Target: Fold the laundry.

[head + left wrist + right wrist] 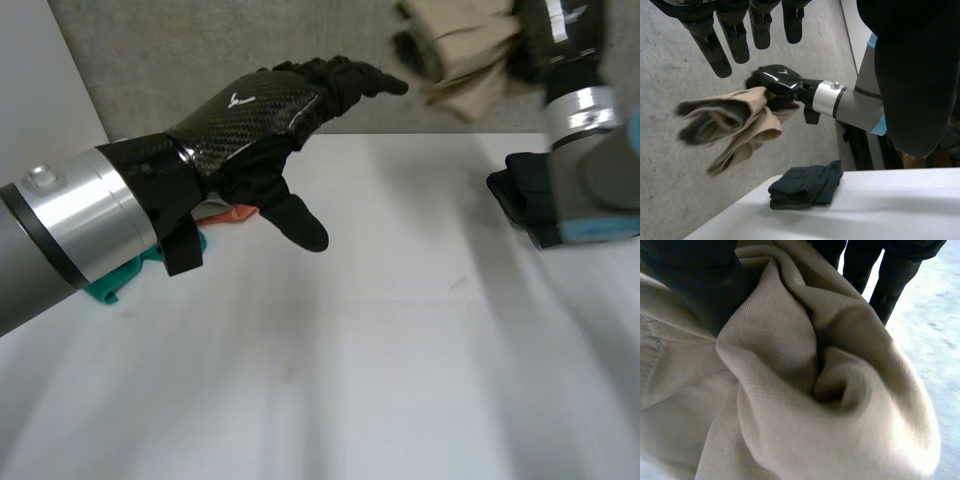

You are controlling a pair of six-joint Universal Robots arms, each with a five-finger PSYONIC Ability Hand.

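Note:
A beige garment (465, 55) hangs bunched in the air beyond the table's far right corner, with my right hand (558, 32) shut on it. In the left wrist view that right hand (780, 84) grips the upper edge of the beige garment (735, 125), which droops in loose folds in front of the grey wall. In the right wrist view the beige cloth (805, 390) is crumpled under the palm, pinched between the fingers (890, 280) and the thumb (695, 285). My left hand (265, 125) hovers above the table's far left part, fingers straight and holding nothing; its fingers (735, 35) point toward the garment.
A folded dark cloth (520, 195) lies at the white table's (350, 380) right edge, also seen near the corner as a dark cloth (807, 186). A teal cloth (115, 280) and an orange cloth (235, 212) lie under my left forearm. A grey wall stands beyond the table.

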